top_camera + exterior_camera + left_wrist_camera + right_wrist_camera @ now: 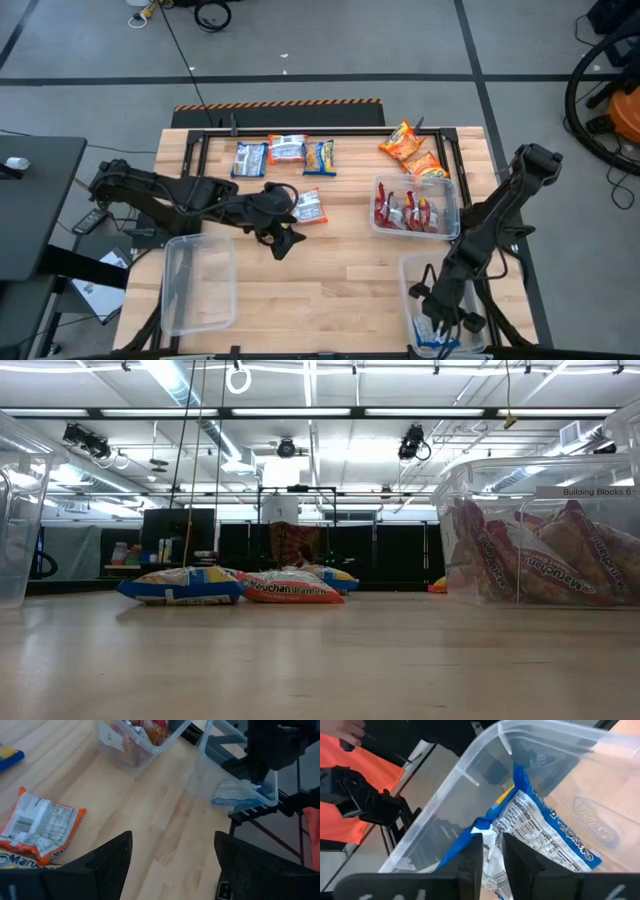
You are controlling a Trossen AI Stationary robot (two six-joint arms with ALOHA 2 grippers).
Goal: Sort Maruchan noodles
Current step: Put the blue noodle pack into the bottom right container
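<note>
Drop-off step is going on at the lower right of the high view: right claw (440, 322) is sitting down inside the near clear bin (412, 272), fingers (470, 857) standing narrowly apart around the edge of a blue-and-yellow packet (540, 837). Whether they are gripping or letting go, cannot tell; packet is already lying against the bin wall, so release looks like the step in hand.

Left claw (283, 240) is hanging mid-frame over the tabletop (340, 270), spread wide and holding nothing, just beside an orange-edged packet (309, 206).

Red packets (412, 212) are filling the bin right of centre. Three packets (284, 155) are lying in a row at upper centre, two orange packets (412, 150) at upper right. Bin at lower left (198, 285) is looking unfilled.

Next move, judging: right claw needing to open fully and lift clear of the bin rim; left claw needing to drop onto the nearby packet.
</note>
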